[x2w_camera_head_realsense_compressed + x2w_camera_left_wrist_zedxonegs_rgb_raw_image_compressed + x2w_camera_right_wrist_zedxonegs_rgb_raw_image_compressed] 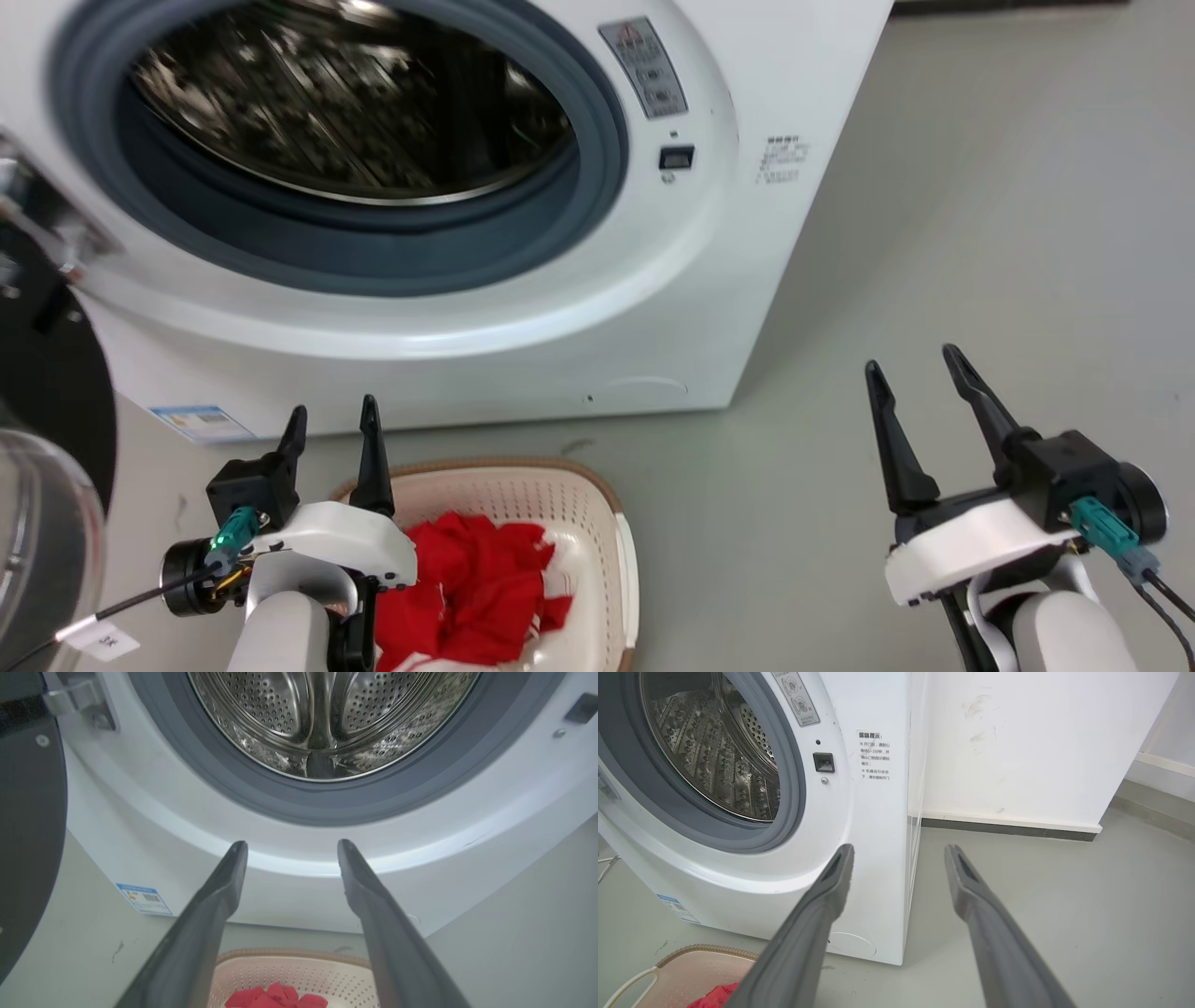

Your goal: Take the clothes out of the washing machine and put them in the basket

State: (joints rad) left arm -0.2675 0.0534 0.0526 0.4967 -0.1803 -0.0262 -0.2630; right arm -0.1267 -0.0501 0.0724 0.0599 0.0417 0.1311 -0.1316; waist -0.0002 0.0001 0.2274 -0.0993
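Red clothes [471,583] with white bands lie bunched in the cream basket [597,523] on the floor in front of the washing machine [560,308]. The machine's steel drum [355,103] shows only bare perforated metal behind the grey ring. My left gripper [334,420] hovers open over the basket's far-left corner, nothing between its fingers. Off to the right, above bare floor, my right gripper [915,369] is open and holds nothing. The left wrist view shows the open left gripper [289,847], the basket [299,970] and clothes [275,996]. In the right wrist view are the open right gripper [899,851] and the clothes [714,996].
The black-framed glass door [42,448] hangs open at the left, close beside my left arm. A white wall [1041,742] with a dark skirting strip stands right of the machine. Grey floor [980,233] stretches to the right.
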